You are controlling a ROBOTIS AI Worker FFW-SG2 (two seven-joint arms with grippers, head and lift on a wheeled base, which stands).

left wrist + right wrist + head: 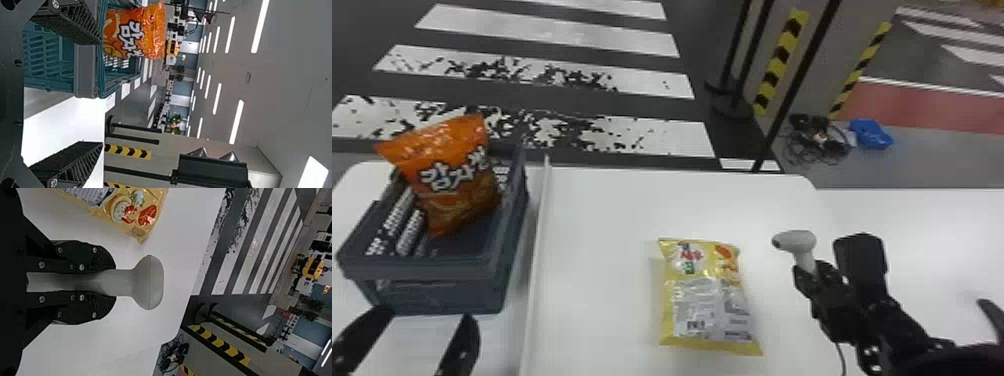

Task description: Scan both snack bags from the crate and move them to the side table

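Observation:
In the head view my left gripper (414, 345) stands open in front of the grey crate (447, 295), nothing between its fingers. The orange snack bag (452, 175) stands upright in the crate, its top above the rim. The yellow snack bag (709, 295) lies flat on the white table, label side up. At the right, my right gripper (812, 275) is shut on the handle of the grey scanner (797, 241). The left wrist view has the left gripper (100, 94) open, with the orange bag (135, 33) beyond. In the right wrist view the right gripper (111, 283) grips the scanner (148, 282).
A raised white edge (537, 270) runs between the crate and the yellow bag. A black stand (862, 260) is beside the right gripper. More white table surface (947, 240) extends to the right. Black posts (794, 90) rise behind the table.

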